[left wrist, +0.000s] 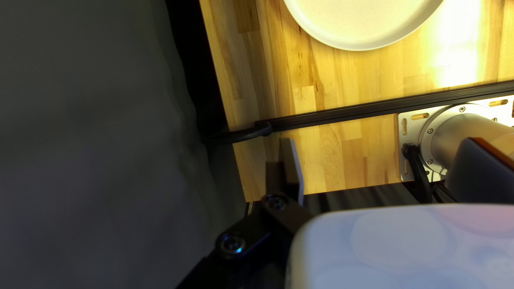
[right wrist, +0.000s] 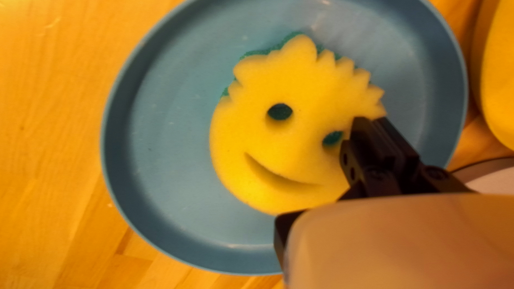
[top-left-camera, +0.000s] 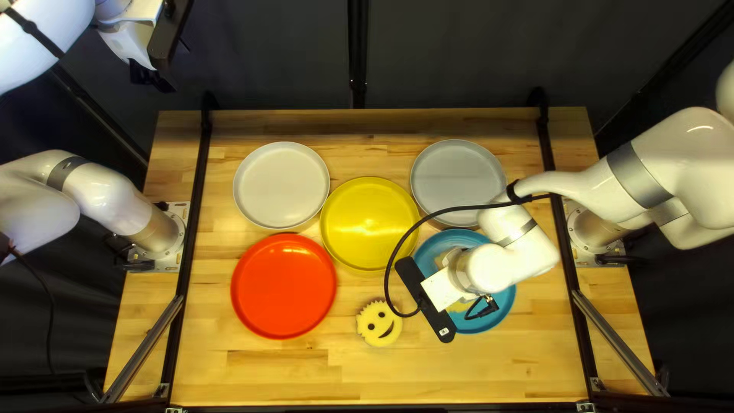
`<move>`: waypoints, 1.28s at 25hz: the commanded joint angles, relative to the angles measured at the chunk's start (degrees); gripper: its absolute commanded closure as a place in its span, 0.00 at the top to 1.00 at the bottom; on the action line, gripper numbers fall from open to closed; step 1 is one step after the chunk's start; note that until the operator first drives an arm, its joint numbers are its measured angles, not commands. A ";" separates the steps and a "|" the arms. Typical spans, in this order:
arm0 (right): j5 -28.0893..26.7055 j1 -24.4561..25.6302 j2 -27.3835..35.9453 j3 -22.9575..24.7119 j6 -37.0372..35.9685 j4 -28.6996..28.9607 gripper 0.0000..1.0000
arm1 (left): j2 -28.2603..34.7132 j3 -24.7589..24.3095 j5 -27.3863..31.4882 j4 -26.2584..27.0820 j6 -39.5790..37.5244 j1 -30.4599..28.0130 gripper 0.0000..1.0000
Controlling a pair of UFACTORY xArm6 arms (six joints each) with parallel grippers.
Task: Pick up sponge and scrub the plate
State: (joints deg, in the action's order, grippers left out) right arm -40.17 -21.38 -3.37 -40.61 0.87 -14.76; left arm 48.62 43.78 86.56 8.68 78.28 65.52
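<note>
Sponge (right wrist: 294, 134), round and yellow with spiky hair, two eye holes and a curved smile, lies face up on the blue plate (right wrist: 160, 107), with its green backing just showing past the hair. I have its edge in my right pincer (top-left-camera: 443, 289), the two black fingers (right wrist: 361, 134) drawn close together on the rim right beside one eye. The blue plate spreads out around and beneath that pincer.

Near the same pincer, to its left in the top left view, a second smiling sponge (top-left-camera: 370, 326) rests on the bare wood of the table (top-left-camera: 306, 375). Between that pincer and the table's far edge are the yellow plate (top-left-camera: 368, 223), lying nearer, and the grey plate (top-left-camera: 457, 172) beyond. Well apart from it, past the second smiling sponge, lies the red plate (top-left-camera: 284, 286); the white plate (top-left-camera: 281, 185) is farther up the same side. A black cable (top-left-camera: 386, 287) loops around beside the pincer.

My left pincer (top-left-camera: 151, 76) hangs raised by the table's far left corner, its fingers spread wide with nothing in them. Ahead of it in its wrist view is the white plate.
</note>
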 commanded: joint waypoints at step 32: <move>-0.71 -2.55 -0.53 -0.45 1.03 0.35 0.00 | 0.00 0.00 0.00 0.00 0.00 0.00 1.00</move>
State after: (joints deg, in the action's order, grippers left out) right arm -41.57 -22.68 -3.68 -41.53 0.91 -14.61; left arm 48.62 43.78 86.56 8.68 78.28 65.52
